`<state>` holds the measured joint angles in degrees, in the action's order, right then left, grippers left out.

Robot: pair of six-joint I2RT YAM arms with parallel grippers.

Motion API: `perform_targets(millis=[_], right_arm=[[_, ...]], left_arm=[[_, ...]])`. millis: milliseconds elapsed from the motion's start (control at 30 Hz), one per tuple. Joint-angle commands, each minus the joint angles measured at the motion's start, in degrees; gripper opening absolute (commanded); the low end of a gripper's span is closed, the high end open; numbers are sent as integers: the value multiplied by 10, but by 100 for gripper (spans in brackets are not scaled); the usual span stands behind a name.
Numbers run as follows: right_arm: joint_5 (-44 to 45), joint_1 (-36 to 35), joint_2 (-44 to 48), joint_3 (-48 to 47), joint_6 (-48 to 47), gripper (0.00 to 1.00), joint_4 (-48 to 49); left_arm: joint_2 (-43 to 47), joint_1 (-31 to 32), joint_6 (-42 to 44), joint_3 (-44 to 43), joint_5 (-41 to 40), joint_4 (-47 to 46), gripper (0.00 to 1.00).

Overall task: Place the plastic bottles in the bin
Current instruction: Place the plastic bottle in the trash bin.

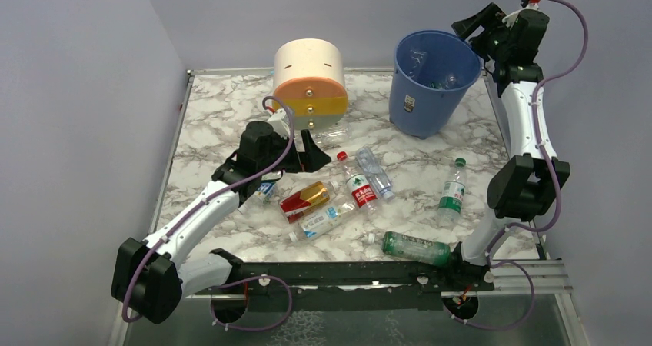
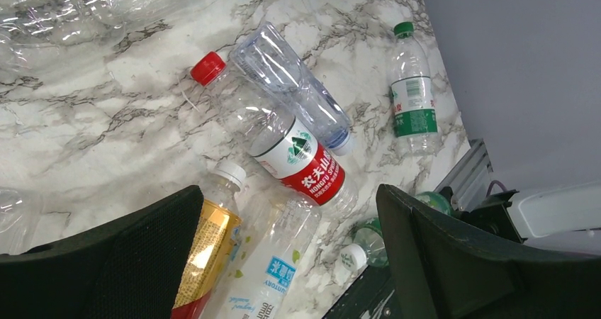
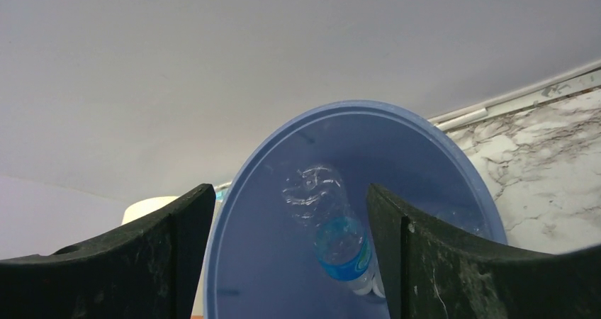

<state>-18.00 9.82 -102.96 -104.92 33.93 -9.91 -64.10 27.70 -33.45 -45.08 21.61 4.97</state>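
The blue bin (image 1: pixel 427 84) stands at the back right; bottles lie inside it, one with a blue label (image 3: pixel 345 252). My right gripper (image 1: pixel 470 24) is open and empty, raised over the bin's right rim (image 3: pixel 234 191). My left gripper (image 1: pixel 317 159) is open and empty, raised over the table by the drawer unit. Several bottles lie mid-table: a red-capped one (image 1: pixel 357 184) (image 2: pixel 283 145), a clear one (image 1: pixel 375 172) (image 2: pixel 294 88), a gold-and-red one (image 1: pixel 306 200) (image 2: pixel 202 259), a white-labelled one (image 1: pixel 323 221) (image 2: pixel 269 269), a green-capped one (image 1: pixel 453 191) (image 2: pixel 411 88), and a green one (image 1: pixel 415 247) near the front rail.
The cream-and-orange round drawer unit (image 1: pixel 311 84) stands at the back centre. A crushed clear bottle (image 1: pixel 332 137) lies at its foot, and a small bottle (image 1: pixel 266 190) lies under my left arm. A black rail (image 1: pixel 361 273) runs along the front. Walls close the back and sides.
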Motion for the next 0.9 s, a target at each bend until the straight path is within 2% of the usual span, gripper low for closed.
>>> perform_targets(millis=[0, 433, 667, 867], right_arm=[[-48, -14, 16, 0, -2, 82, -3], [-43, -141, 81, 35, -28, 84, -53], [-25, -220, 142, 139, -54, 85, -36], [-41, -262, 159, 241, -65, 87, 38]], left_arm=[[0, -4, -2, 9, 17, -20, 99], [11, -3, 29, 21, 37, 13, 99], [16, -5, 23, 56, 48, 10, 99], [-5, -5, 11, 68, 66, -13, 99]])
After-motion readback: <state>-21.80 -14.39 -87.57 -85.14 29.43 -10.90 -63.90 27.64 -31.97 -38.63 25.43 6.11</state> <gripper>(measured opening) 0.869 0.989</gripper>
